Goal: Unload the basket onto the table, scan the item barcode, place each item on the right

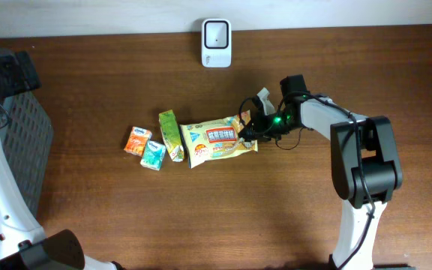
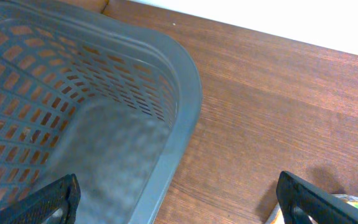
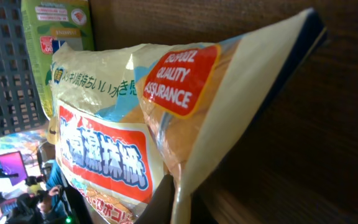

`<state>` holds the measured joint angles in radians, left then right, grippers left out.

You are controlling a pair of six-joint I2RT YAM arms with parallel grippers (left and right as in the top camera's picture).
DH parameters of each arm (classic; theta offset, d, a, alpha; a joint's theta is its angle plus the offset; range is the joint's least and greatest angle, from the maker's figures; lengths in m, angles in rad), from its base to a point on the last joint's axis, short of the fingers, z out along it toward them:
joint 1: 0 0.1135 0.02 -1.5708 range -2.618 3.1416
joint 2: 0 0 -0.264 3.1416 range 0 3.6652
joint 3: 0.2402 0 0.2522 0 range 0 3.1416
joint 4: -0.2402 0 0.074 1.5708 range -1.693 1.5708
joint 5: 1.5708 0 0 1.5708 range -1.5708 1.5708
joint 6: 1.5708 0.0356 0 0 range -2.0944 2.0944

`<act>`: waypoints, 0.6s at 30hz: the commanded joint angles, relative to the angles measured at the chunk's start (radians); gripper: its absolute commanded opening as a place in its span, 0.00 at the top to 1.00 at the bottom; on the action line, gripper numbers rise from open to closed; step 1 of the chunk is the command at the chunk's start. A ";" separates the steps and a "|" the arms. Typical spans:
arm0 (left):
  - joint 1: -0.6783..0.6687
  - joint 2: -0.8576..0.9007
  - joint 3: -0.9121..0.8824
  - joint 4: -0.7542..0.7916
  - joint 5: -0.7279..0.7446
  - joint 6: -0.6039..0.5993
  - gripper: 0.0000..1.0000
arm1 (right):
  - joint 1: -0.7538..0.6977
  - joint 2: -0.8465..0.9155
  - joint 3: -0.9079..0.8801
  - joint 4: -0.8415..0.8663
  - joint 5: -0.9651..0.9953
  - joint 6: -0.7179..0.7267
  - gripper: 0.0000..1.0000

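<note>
At the far left of the overhead frame, a grey slotted basket (image 1: 32, 142) sits on the brown table (image 1: 201, 217). The left gripper (image 2: 182, 202) hangs above the basket's rim. In the left wrist view its two fingers show in the lower corners of the frame, spread wide apart with nothing between them.

Further right, at centre-left of the overhead view, a small orange pack (image 1: 136, 140) and a teal pack (image 1: 152, 155) lie just beside each other. Next comes a green carton (image 1: 171, 135), right against the left end of the bag of wet wipes, which lies at the middle of the frame. Straight above the bag, at the top edge by the wall, stands a white scanner (image 1: 216, 32), well apart from it.

At the bag's right end, the right gripper (image 1: 247, 127) has its fingers pressed together on the bag's edge. The right wrist view shows the seam pinched at the bottom centre.
</note>
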<state>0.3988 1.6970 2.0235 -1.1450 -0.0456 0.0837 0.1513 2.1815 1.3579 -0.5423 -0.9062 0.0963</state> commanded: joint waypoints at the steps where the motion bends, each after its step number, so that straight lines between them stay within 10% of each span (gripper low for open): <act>1: 0.003 -0.005 0.012 -0.001 -0.003 0.012 0.01 | -0.029 -0.028 0.008 -0.017 0.024 -0.010 0.96; 8: 0.004 -0.005 0.012 -0.001 -0.003 0.012 0.01 | -0.072 -0.368 0.008 -0.182 0.417 -0.007 0.96; 12: 0.003 -0.005 0.012 -0.001 -0.003 0.012 0.01 | 0.021 -0.585 0.010 -0.363 1.164 0.218 0.96; 18: 0.003 -0.005 0.012 -0.001 -0.003 0.012 0.01 | 0.272 -0.444 0.017 -0.544 1.640 0.285 0.96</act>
<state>0.3988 1.6970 2.0235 -1.1477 -0.0456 0.0864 0.3294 1.6524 1.3716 -1.0996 0.5121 0.3447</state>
